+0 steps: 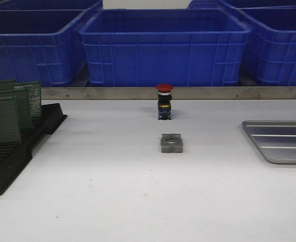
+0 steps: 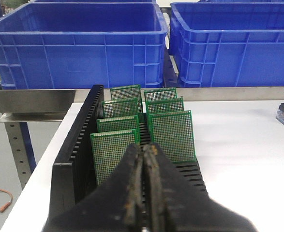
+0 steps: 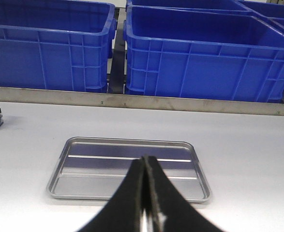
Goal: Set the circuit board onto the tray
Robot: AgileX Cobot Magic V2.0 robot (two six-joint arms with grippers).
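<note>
On the white worktop [image 1: 112, 191], green circuit boards [image 2: 171, 135] stand upright in the black rack [image 2: 79, 150] well left of the bare tray [image 3: 83, 147], while the left claw [image 2: 144, 193] and right claw [image 3: 145, 203] are both pressed together on nothing.

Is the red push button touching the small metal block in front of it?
Apart. The front view shows bare white table between the red push button and the metal block.

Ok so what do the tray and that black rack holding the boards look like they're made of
The tray looks like bare metal, likely steel or aluminium: silver-grey, softly reflective, with pressed ribs. The rack looks like matte black moulded plastic, judging by its dull, uniform slotted walls, though that is less certain.
</note>
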